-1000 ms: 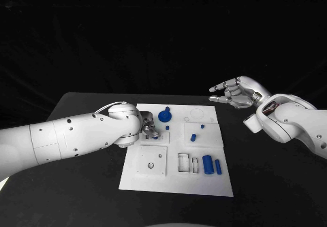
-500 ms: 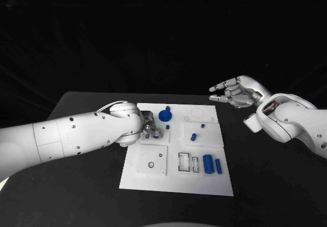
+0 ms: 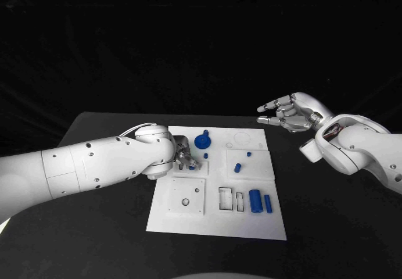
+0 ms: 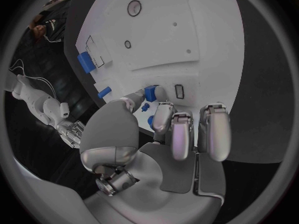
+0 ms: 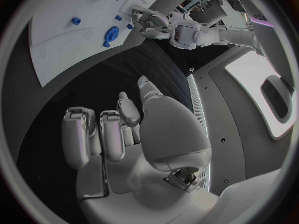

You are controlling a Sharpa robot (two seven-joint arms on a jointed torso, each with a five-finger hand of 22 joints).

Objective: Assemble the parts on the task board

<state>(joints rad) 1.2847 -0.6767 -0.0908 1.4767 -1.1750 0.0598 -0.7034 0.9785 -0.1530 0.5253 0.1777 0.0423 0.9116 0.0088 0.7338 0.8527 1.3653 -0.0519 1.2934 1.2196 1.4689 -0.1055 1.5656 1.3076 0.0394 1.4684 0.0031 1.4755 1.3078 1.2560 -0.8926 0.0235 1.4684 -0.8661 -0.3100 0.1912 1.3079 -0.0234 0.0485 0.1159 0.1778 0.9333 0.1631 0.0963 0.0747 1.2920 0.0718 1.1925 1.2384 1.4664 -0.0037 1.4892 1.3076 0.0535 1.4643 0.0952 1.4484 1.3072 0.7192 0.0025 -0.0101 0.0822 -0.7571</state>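
Left hand (image 4: 163, 129) lay low on the task board (image 3: 251, 224), fingertips pinching a small blue part (image 4: 150, 92) over the board's upper left quarter, just beside the blue gear-like piece (image 3: 202, 141). Right hand (image 3: 289, 114) hovered off the board's far right corner, fingers loosely apart, grasping nothing. Judged advice: the part wanted aligning squarely over its recess, then gentle straight pressing. Part: small, blocky, plain blue, partly hidden by fingers.
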